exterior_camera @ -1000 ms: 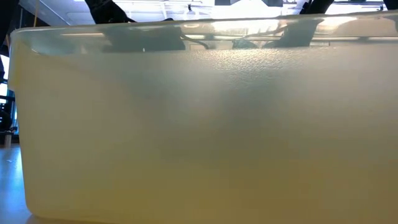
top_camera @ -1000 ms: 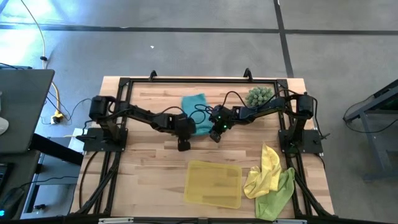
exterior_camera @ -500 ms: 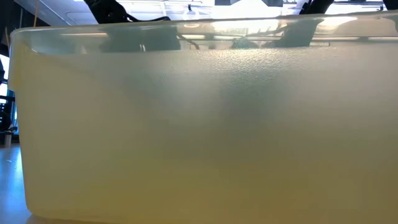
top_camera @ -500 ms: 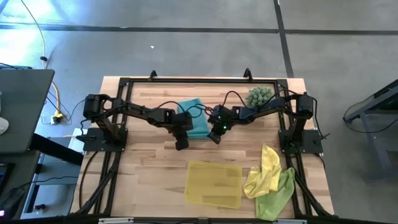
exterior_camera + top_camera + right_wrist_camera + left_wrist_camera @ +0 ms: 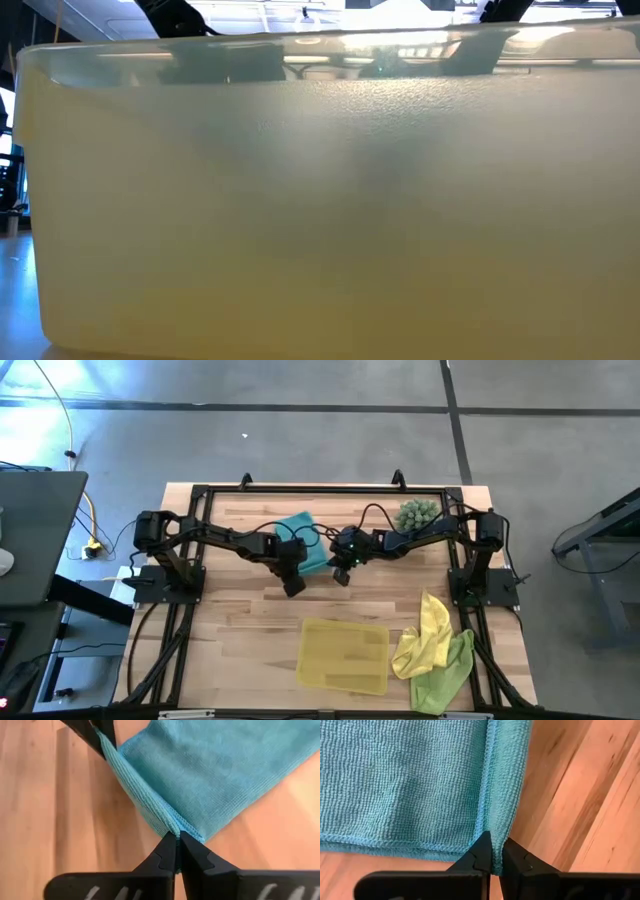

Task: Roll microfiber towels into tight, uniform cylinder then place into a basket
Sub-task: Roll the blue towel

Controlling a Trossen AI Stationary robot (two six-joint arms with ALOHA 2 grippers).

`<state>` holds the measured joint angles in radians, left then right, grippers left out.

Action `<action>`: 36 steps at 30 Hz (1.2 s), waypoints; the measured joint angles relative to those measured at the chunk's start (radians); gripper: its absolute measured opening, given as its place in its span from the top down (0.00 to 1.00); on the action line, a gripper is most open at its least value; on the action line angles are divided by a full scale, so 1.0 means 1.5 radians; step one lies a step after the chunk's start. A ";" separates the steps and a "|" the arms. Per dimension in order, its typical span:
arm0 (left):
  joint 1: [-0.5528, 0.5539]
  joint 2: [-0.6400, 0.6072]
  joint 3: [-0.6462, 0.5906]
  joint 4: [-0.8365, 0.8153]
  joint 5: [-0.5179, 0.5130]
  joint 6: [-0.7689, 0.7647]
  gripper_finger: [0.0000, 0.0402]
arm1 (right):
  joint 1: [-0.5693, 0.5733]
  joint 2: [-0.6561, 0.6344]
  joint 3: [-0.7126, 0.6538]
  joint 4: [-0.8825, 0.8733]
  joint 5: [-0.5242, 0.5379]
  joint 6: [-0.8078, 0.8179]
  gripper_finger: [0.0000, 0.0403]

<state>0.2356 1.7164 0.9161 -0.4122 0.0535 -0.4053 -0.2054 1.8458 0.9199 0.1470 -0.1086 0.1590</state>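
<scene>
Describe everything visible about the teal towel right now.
The teal towel is a soft, finely ribbed microfiber cloth with a stitched hem, lying on the wooden table near its far middle. One edge is folded over into a narrow band. The left end effector and right end effector are each shut on an end of that folded edge. Nothing else touches it.

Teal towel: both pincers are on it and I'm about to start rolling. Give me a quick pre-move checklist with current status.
1. Left pincer shut on the teal towel edge: ok.
2. Right pincer shut on the folded edge: ok.
3. Fold straight between the two grips: ok.
4. Basket free to receive the roll: ok.
5. Yellow towel and lime towel out of the way, beside the basket: ok.
6. Spiky plant clear of the right arm: cannot tell.
</scene>
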 joint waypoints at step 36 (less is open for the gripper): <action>0.000 0.000 -0.001 -0.062 -0.079 -0.084 1.00 | 0.011 0.056 0.063 0.000 0.030 -0.322 0.71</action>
<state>0.2356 1.7161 0.9146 -0.5051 -0.0648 -0.5313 -0.1892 1.9299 1.0146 0.1472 -0.0639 -0.3244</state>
